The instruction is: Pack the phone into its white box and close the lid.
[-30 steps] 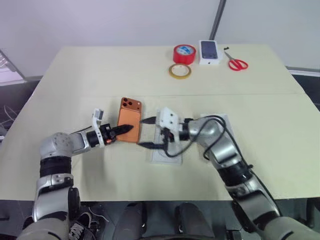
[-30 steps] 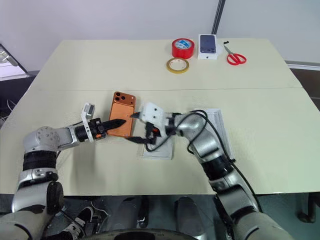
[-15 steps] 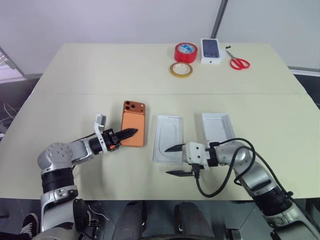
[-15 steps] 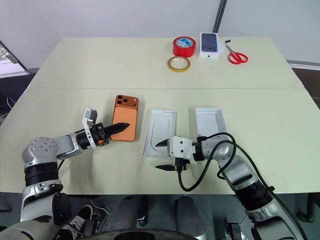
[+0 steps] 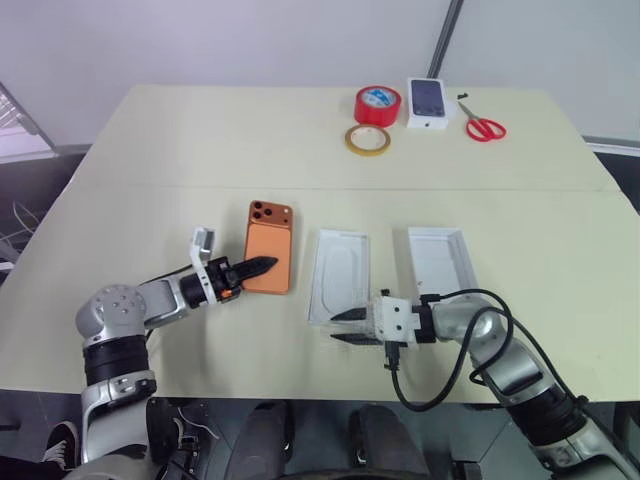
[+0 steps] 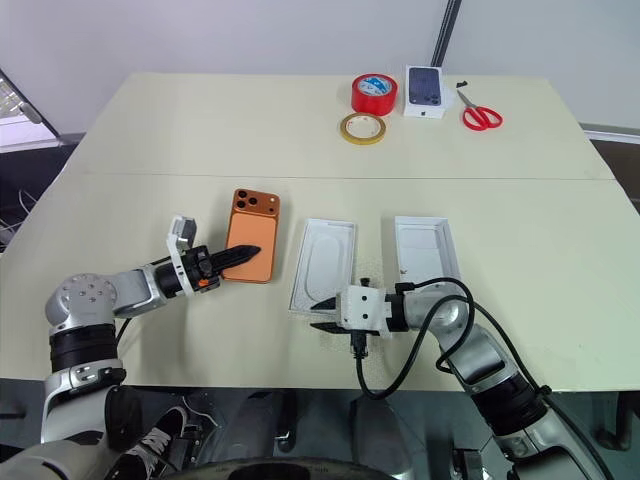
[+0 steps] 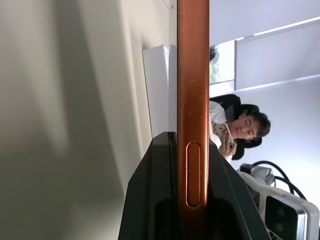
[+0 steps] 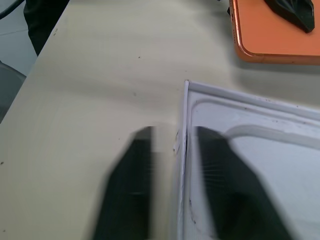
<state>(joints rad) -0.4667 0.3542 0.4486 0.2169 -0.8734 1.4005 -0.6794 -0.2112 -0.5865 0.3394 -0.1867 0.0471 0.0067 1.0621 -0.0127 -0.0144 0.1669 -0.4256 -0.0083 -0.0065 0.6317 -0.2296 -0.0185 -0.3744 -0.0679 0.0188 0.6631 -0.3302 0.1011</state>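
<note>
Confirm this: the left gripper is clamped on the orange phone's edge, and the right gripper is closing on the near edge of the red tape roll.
Wrong about the tape. In the right wrist view the right gripper straddles the near wall of the white box; the red tape roll lies at the table's far side. The left gripper is clamped on the phone, as you said.

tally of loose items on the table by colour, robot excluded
Orange: 1, the phone
White: 3, the insert with an oval recess, the plain tray, the small box printed with a dark phone
Red: 2, the red tape roll, the scissors
Yellow: 1, the yellow tape roll
Total: 7
</note>
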